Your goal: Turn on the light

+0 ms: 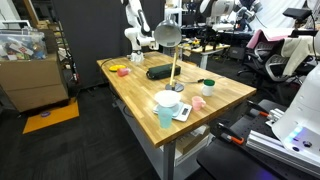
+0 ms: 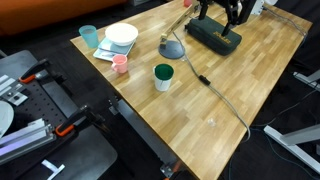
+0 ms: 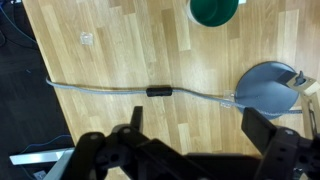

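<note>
- Pincer spread wide along the wrist view's bottom edge, gripping nothing.
- Lamp at right, on the bench.
- Its inline switch lies mid-frame.
- Cup at top edge.

Exterior views overlook the table; wrist looks down.

Even, soft indoor light throughout; small, slightly blurred frames, with the wrist-view foreground dark and unfocused.

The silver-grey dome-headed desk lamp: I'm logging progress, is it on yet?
Seemingly off: the silver-grey dome-headed desk lamp casts no bright pool on the wooden table; inside its dome no light shows.
</note>
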Tool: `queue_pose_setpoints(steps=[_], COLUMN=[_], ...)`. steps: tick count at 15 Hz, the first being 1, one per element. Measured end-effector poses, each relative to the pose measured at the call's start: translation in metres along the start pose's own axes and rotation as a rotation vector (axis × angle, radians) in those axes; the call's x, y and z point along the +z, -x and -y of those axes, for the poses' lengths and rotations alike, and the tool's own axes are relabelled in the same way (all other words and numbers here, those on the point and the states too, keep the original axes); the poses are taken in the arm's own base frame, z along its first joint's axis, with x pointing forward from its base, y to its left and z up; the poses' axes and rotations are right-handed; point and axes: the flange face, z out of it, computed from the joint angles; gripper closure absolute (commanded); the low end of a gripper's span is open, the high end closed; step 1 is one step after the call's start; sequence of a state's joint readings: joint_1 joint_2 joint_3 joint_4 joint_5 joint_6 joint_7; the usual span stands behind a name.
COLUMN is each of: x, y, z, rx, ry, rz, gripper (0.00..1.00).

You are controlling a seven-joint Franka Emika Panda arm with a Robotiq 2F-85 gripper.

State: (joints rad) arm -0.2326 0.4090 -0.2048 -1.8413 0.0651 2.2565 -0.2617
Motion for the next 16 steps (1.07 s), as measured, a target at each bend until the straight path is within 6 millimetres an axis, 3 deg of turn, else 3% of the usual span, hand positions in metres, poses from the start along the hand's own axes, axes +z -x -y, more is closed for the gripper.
queue_pose_setpoints(steps=[8,11,16], x=[0.000,0.008,0.041], y=[-0.003,-0.022,-0.061], z=[0.003,0.006,0.004], rx=[0.000,0.007,0.005], ry=[0.006,0.016,0.056], rz=[0.000,-0.009,0.001], gripper=[0.00,0.00,0.00])
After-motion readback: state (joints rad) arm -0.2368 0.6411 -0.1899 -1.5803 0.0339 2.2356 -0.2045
